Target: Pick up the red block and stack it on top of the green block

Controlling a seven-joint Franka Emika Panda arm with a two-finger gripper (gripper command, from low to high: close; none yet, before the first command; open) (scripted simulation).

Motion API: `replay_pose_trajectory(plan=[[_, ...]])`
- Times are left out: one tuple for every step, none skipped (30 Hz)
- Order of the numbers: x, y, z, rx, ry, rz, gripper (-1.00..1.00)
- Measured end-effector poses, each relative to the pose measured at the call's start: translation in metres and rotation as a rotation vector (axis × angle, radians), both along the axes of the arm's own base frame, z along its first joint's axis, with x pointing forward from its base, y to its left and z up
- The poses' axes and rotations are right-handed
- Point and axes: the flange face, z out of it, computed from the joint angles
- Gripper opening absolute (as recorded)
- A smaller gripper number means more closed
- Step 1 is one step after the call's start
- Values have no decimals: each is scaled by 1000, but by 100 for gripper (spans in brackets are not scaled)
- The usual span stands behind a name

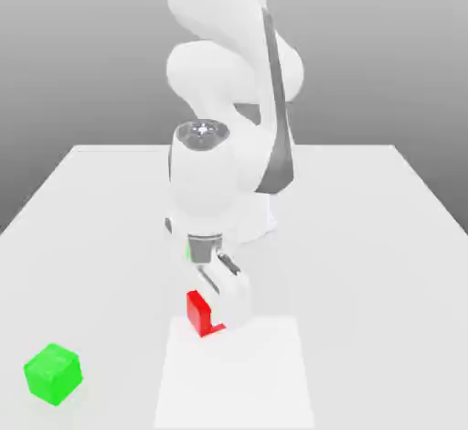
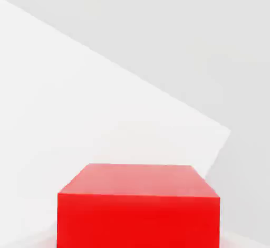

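The red block (image 1: 196,311) sits just in front of the arm's base, over the near middle of the white table (image 1: 366,236). My gripper (image 1: 216,307) comes straight down on it and is shut on it, with the near finger (image 1: 230,298) flat against the block's front face. In the hand view the red block (image 2: 140,204) is very close, with the table below it. The green block (image 1: 53,374) rests on the table near the front corner at the exterior view's left, well apart from the gripper.
A lighter rectangular patch (image 1: 238,373) lies flat on the table just in front of the red block, and its edge shows in the hand view (image 2: 105,110). The arm's white base (image 1: 251,213) stands right behind the gripper.
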Motion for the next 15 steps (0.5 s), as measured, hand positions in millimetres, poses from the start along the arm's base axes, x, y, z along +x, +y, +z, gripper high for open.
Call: replay_pose_trajectory(plan=[[0,-1,8,0,0,-3,-100],[-1,-1,15,0,0,-2,-100],[-1,-1,22,0,1,-2,-100],[-2,-1,30,1,1,-1,-100],[2,-5,35,4,1,-7,-100],[10,-11,39,9,0,-16,-100],[18,-20,42,13,-1,-26,-100],[28,-30,45,17,-2,-40,-100],[36,-45,48,20,-4,-61,-100],[44,-59,51,23,-5,-81,-100],[52,-74,54,24,-6,-99,-100],[60,-88,56,25,-7,-113,-100],[67,-102,59,25,-7,-125,-100],[74,-116,61,24,-7,-139,-100],[79,-132,64,22,-7,-154,-100]])
